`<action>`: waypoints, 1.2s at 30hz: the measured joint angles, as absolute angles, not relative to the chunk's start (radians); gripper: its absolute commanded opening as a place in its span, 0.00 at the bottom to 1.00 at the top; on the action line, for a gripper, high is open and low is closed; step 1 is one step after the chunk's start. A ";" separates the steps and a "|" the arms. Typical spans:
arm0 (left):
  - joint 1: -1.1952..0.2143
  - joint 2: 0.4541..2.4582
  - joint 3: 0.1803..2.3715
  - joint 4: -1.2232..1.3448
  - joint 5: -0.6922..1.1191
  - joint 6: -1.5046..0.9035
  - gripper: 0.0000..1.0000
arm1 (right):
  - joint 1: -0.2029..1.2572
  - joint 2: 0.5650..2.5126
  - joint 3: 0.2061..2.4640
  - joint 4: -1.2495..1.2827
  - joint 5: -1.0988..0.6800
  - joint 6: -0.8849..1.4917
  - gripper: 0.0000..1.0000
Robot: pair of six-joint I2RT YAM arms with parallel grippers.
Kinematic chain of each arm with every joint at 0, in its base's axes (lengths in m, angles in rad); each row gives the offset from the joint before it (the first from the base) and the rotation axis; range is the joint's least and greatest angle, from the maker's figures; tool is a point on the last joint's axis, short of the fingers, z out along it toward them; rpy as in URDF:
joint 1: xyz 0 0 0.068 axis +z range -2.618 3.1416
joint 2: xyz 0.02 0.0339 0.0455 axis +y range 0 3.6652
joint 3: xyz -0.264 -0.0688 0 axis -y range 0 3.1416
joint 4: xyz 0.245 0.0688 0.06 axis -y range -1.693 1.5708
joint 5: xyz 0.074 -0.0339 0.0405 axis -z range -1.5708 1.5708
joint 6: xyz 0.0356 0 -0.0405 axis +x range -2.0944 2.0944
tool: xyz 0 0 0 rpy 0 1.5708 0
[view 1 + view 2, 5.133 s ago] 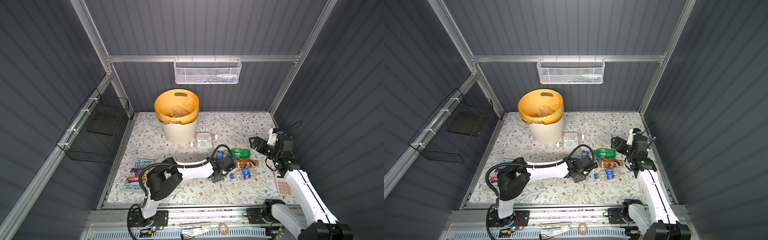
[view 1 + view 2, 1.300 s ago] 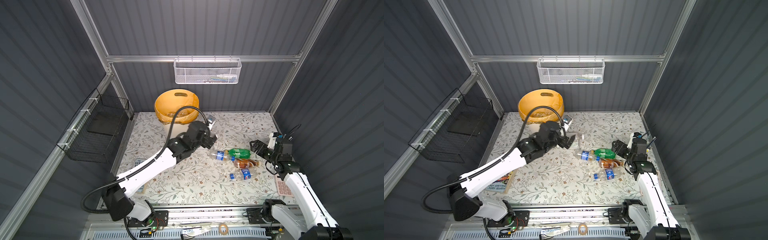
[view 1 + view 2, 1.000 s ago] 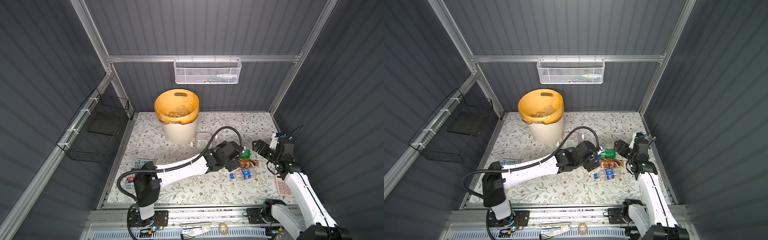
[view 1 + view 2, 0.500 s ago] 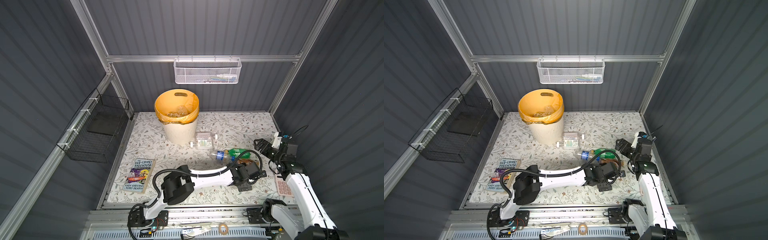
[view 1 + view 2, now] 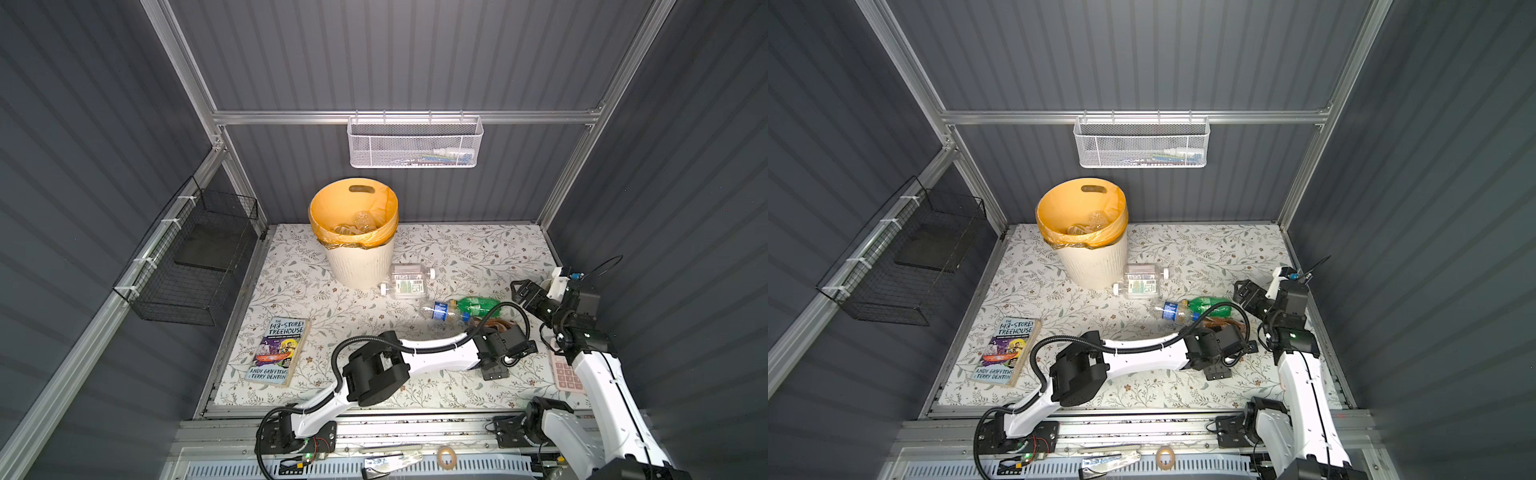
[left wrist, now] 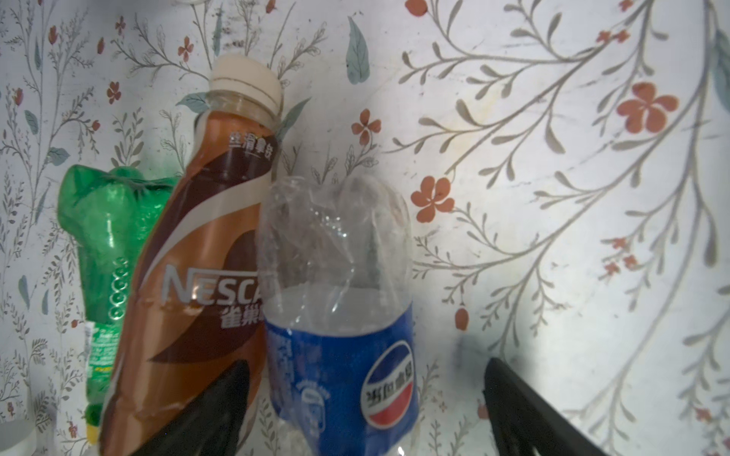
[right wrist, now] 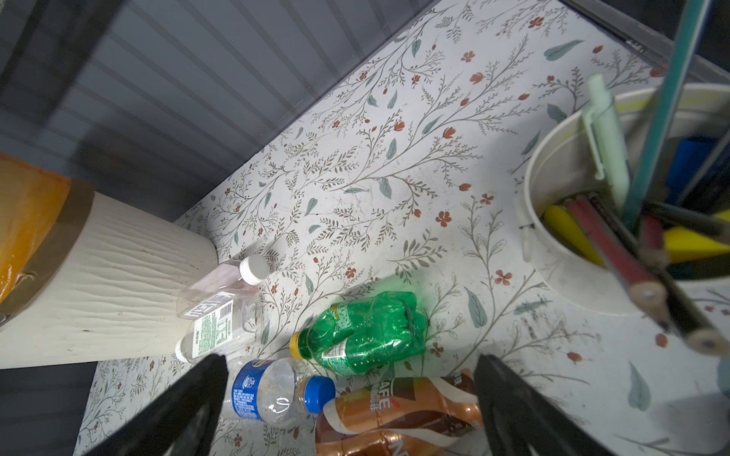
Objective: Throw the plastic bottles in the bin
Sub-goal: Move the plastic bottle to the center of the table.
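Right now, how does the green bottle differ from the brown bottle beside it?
The green bottle is see-through and crumpled; the brown bottle is wrapped in an opaque label and looks undented. The green bottle's cap is yellow, the brown bottle's cream. Both lie on their sides on the flowered table.

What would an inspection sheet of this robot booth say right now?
Surface: floral mat, faintly scuffed.
Job's things: bin holds bottles; six more lie on the mat: clear pair beside the bin, blue-label bottle, green bottle, brown bottle, Pepsi bottle.
Clutter: book, calculator, pencil cup.
Pincers: left pincer open, straddling the Pepsi bottle; right pincer open, empty.
Cables: black cable loops off the left arm.
Surroundings: mesh basket on back wall, wire basket on side wall.
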State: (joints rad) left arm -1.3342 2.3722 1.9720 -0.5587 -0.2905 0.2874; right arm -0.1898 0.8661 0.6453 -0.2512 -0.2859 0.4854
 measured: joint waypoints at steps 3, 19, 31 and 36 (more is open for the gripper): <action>-1.327 2.392 1.988 -0.564 -0.290 0.285 0.95 | -0.191 0.860 0.640 -0.246 -0.292 0.485 0.99; -1.271 2.278 1.785 -0.514 -0.208 0.199 0.54 | -0.196 0.857 0.617 -0.233 -0.315 0.486 0.99; -1.157 1.977 1.335 -0.470 -0.273 0.035 0.56 | -0.198 0.860 0.614 -0.221 -0.355 0.492 0.99; -1.095 1.894 1.221 -0.481 -0.327 -0.036 0.63 | -0.198 0.869 0.614 -0.198 -0.389 0.500 0.99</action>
State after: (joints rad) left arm -1.0950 1.8942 1.2205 -0.4812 -0.3267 -0.0357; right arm -0.1978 0.8688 0.6140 -0.1978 -0.3885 0.4995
